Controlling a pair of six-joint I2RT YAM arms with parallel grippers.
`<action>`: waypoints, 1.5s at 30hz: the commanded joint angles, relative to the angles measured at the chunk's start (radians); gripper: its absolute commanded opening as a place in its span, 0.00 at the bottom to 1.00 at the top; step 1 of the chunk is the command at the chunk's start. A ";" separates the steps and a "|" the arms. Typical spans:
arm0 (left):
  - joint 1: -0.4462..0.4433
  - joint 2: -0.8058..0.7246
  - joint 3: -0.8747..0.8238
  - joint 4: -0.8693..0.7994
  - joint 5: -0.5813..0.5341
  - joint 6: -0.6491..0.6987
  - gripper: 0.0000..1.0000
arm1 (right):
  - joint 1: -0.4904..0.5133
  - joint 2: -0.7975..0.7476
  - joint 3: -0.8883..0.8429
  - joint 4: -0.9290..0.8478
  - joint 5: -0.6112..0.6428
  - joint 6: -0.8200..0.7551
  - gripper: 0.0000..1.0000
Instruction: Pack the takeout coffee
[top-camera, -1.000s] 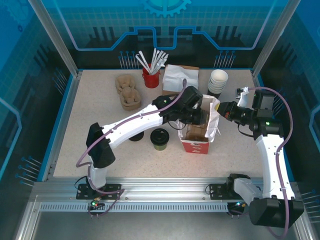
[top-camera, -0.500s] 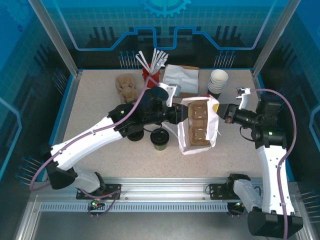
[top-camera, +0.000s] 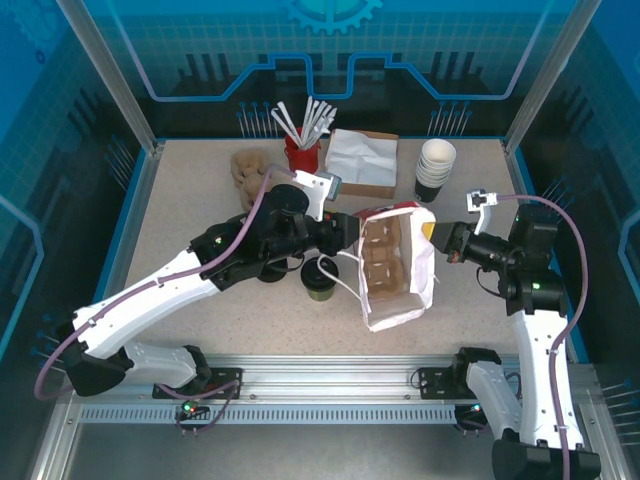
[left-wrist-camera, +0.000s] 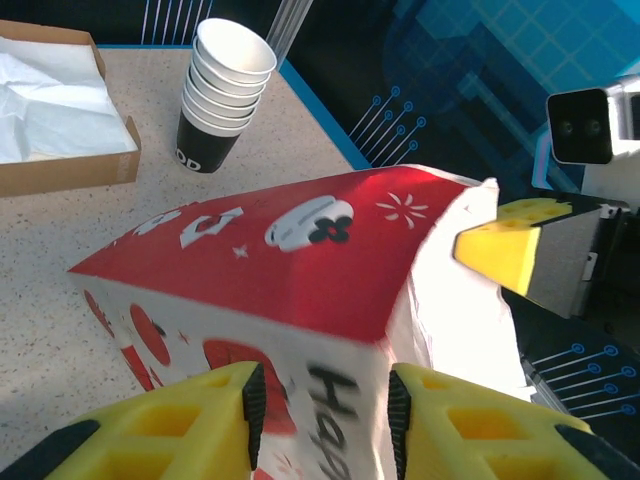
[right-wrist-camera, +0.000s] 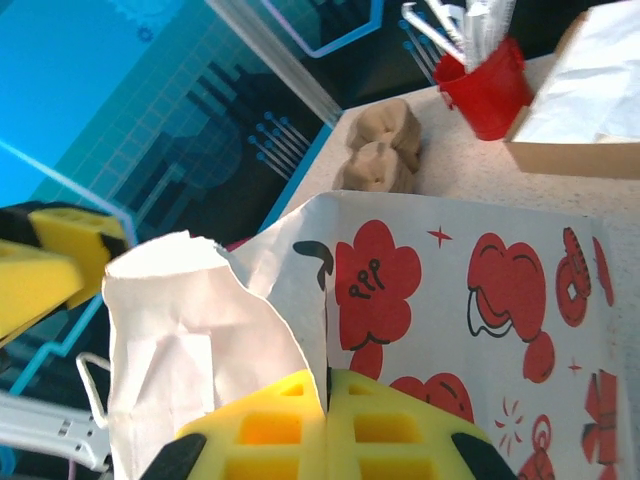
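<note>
The takeout coffee (top-camera: 320, 277), a small olive-brown cup with a black lid, stands on the table just left of the bag. The red-and-white paper bag (top-camera: 398, 270) (left-wrist-camera: 300, 250) (right-wrist-camera: 470, 290) is tilted with its mouth facing up, and a brown cup carrier (top-camera: 385, 258) lies inside it. My right gripper (top-camera: 448, 243) (right-wrist-camera: 328, 385) is shut on the bag's right rim. My left gripper (top-camera: 350, 234) (left-wrist-camera: 325, 400) is open at the bag's left side, with the printed wall in front of its fingers (left-wrist-camera: 200, 420).
A stack of lidless cups (top-camera: 435, 165) (left-wrist-camera: 220, 95), a box of napkins (top-camera: 362, 162) (left-wrist-camera: 50, 110) and a red cup of stirrers (top-camera: 302, 155) (right-wrist-camera: 485, 85) line the back. Spare brown carriers (top-camera: 250, 170) (right-wrist-camera: 380, 155) sit at the back left.
My left gripper has drawn back leftward out of the bag, leaving the carrier inside. The bag has tipped from upright to tilted, and the right gripper has kept hold of its rim.
</note>
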 joint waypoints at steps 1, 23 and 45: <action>0.008 -0.021 0.005 0.014 -0.022 0.041 0.41 | -0.002 0.004 0.041 -0.055 0.110 0.070 0.00; 0.119 0.007 -0.313 0.002 -0.134 0.052 0.68 | -0.025 0.239 0.142 -0.142 0.163 0.253 0.00; 0.029 0.162 -0.318 -0.143 -0.206 0.100 0.87 | -0.144 0.263 0.132 -0.184 0.107 0.189 0.00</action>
